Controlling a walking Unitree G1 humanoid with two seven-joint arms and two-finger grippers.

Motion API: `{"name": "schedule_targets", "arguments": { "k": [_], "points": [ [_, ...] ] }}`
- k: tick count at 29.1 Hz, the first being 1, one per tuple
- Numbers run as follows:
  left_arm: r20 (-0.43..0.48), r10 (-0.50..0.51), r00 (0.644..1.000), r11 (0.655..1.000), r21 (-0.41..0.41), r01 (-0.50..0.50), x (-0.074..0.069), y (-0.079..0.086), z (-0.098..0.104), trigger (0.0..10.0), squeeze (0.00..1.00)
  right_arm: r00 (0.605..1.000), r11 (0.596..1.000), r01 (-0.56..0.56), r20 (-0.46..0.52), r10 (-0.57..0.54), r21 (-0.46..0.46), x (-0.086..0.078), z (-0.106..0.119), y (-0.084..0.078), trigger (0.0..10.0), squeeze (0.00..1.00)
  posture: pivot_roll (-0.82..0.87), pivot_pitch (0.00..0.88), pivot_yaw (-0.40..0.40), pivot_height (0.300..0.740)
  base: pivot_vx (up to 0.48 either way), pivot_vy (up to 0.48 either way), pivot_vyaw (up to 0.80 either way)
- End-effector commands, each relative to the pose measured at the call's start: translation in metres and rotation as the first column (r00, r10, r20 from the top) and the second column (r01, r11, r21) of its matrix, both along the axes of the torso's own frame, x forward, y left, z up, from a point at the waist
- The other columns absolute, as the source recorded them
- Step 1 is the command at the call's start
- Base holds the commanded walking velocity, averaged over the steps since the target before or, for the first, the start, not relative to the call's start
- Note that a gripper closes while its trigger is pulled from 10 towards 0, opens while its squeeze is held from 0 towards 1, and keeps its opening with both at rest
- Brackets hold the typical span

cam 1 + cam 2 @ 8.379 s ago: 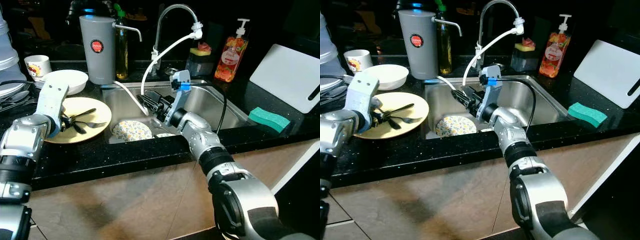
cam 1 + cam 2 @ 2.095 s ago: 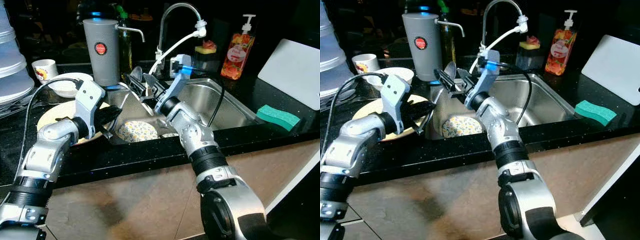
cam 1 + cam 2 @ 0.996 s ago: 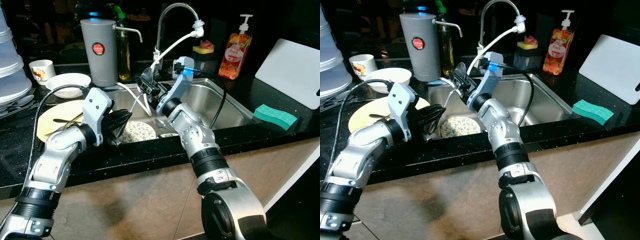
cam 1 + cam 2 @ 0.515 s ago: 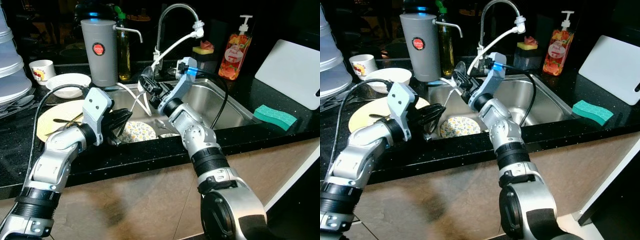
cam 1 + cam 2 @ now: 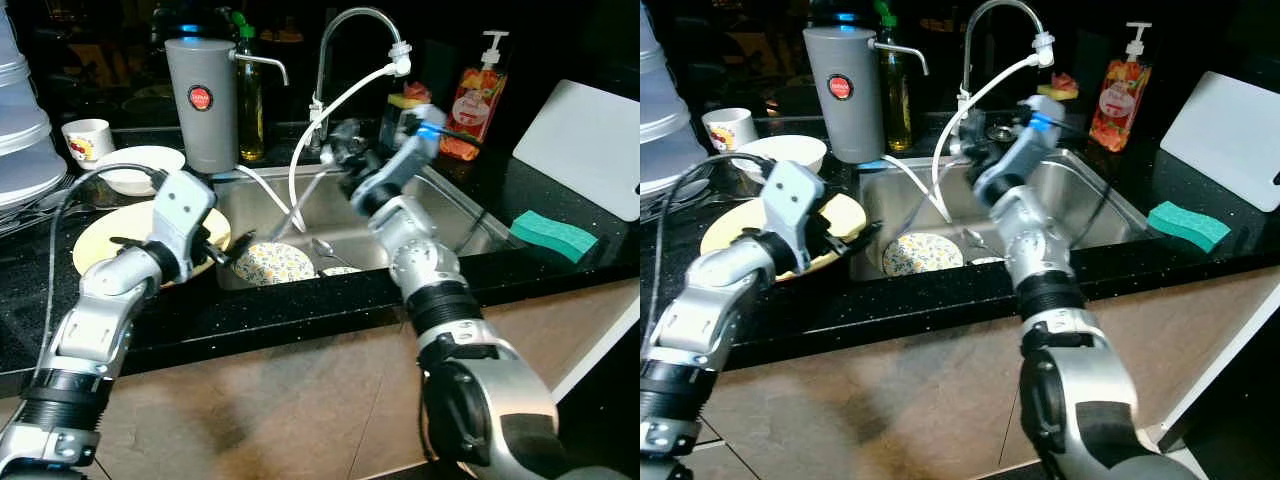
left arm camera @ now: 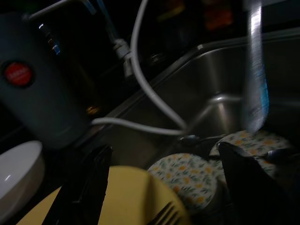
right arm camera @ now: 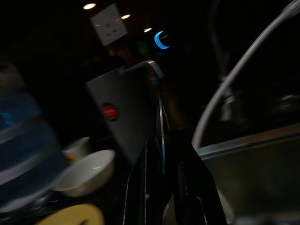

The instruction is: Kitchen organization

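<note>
My right gripper [image 7: 164,154] is raised over the stainless steel sink [image 5: 455,215], forearm angled up from the counter edge, its two black fingers pinched together on a thin metal utensil [image 7: 161,123] that stands edge-on between them — a spoon or similar, I cannot tell which. In the head views the arm is blurred.

My left gripper [image 6: 164,187] reaches in from the left, elbow bent, and hovers over the right rim of the round yellow plate [image 5: 100,235], pointing toward the sink. Its fingers are spread wide with nothing between them. A fork [image 6: 165,216] lies on that plate.

In the basin sit two small floral-patterned dishes [image 5: 273,262], just right of the plate and lower, with a metal spoon [image 5: 330,250] beside them. A white hose [image 5: 330,110] loops down from the curved chrome tap [image 5: 350,25] into the sink, crossing the space near my right gripper.

On the black speckled counter [image 5: 250,310], far left, stand a tall grey water-filter jug with a red badge [image 5: 201,100], a white bowl [image 5: 135,165] and a small printed cup [image 5: 85,140]. To the right are an orange soap pump bottle [image 5: 472,95], a green sponge [image 5: 558,235] and a white cutting board [image 5: 590,145].
</note>
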State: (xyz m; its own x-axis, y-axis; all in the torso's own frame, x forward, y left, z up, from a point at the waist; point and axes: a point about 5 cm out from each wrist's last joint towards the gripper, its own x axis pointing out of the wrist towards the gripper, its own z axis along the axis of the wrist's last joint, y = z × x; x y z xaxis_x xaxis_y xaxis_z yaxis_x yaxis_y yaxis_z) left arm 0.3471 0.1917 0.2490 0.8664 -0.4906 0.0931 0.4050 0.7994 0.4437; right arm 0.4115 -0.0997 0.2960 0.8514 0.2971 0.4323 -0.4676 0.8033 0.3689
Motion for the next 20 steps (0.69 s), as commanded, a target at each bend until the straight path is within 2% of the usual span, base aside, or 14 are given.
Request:
{"name": "schedule_targets", "arguments": {
  "k": [1, 2, 3, 4, 5, 6, 7, 8, 10, 13, 20],
  "points": [
    [0.017, 0.0, 1.0, 1.0, -0.001, 0.0, 0.002, -0.002, 0.006, 10.0, 0.0, 1.0, 0.999, 0.027, 0.008, -0.027, -0.045, 0.0, -0.004, 0.001, 0.3, 0.0, 0.05, 0.013, -0.046, 0.74, 0.0, 0.0, 0.0],
    [0.007, -0.032, 0.999, 0.999, -0.034, 0.032, 0.001, -0.007, 0.006, 10.0, 0.0, 1.0, 0.997, 0.029, 0.008, -0.029, -0.074, 0.0, -0.012, 0.002, 3.3, 0.0, 0.05, 0.013, -0.046, 0.74, 0.0, 0.0, 0.0],
    [-0.007, -0.075, 0.997, 0.994, -0.084, 0.074, -0.001, -0.014, 0.005, 10.0, 0.0, 0.999, 0.993, 0.032, 0.009, -0.031, -0.112, -0.001, -0.02, 0.005, 3.7, 0.0, 0.05, 0.013, -0.046, 0.74, 0.0, 0.0, 0.0],
    [-0.02, -0.125, 0.992, 0.984, -0.134, 0.121, -0.003, -0.023, 0.004, 10.0, 0.0, 1.0, 0.99, 0.028, 0.006, -0.027, -0.135, -0.002, -0.028, 0.008, 4.7, 0.0, 0.04, 0.016, -0.039, 0.74, 0.0, 0.0, 0.0],
    [-0.027, -0.157, 0.987, 0.975, -0.165, 0.151, -0.005, -0.029, 0.003, 10.0, 0.0, 1.0, 0.989, 0.025, 0.003, -0.025, -0.146, -0.003, -0.033, 0.01, 4.7, 0.0, 0.04, 0.016, -0.039, 0.74, 0.0, 0.0, 0.0],
    [-0.038, -0.194, 0.98, 0.963, -0.196, 0.183, -0.006, -0.036, 0.002, 10.0, 0.0, 1.0, 0.987, 0.024, -0.003, -0.025, -0.157, -0.003, -0.038, 0.013, 8.1, 0.0, 0.04, 0.017, -0.039, 0.74, 0.0, 0.0, 0.0],
    [-0.044, -0.216, 0.976, 0.956, -0.213, 0.202, -0.007, -0.041, 0.001, 10.0, 0.0, 1.0, 0.987, 0.024, -0.006, -0.025, -0.162, -0.003, -0.041, 0.014, 8.1, 0.0, 0.04, 0.017, -0.039, 0.74, 0.0, 0.0, 0.0],
    [-0.066, -0.247, 0.967, 0.945, -0.237, 0.225, -0.009, -0.047, -0.002, 10.0, 0.0, 1.0, 0.985, 0.025, -0.009, -0.026, -0.17, -0.004, -0.044, 0.017, 10.0, 0.0, 0.05, 0.017, -0.04, 0.74, 0.0, 0.0, 0.0],
    [-0.089, -0.274, 0.958, 0.938, -0.245, 0.246, -0.01, -0.053, -0.006, 10.0, 0.0, 1.0, 0.984, 0.02, -0.014, -0.023, -0.176, -0.004, -0.047, 0.019, 10.0, 0.0, 0.05, 0.018, -0.044, 0.74, 0.0, 0.0, 0.0],
    [-0.19, -0.285, 0.939, 0.952, -0.165, 0.256, -0.012, -0.062, -0.024, 10.0, 0.0, 1.0, 0.976, -0.016, -0.011, 0.014, -0.217, -0.007, -0.053, 0.031, 10.0, 0.0, 0.05, 0.018, -0.044, 0.74, 0.0, 0.0, 0.0],
    [-0.253, -0.199, 0.947, 0.979, -0.08, 0.185, -0.009, -0.054, -0.035, 10.0, 0.0, 1.0, 0.963, -0.003, 0.006, 0.005, -0.27, -0.01, -0.063, 0.039, 10.0, 0.0, 0.05, 0.02, -0.048, 0.74, 0.0, 0.0, 0.0]
  ]
}}
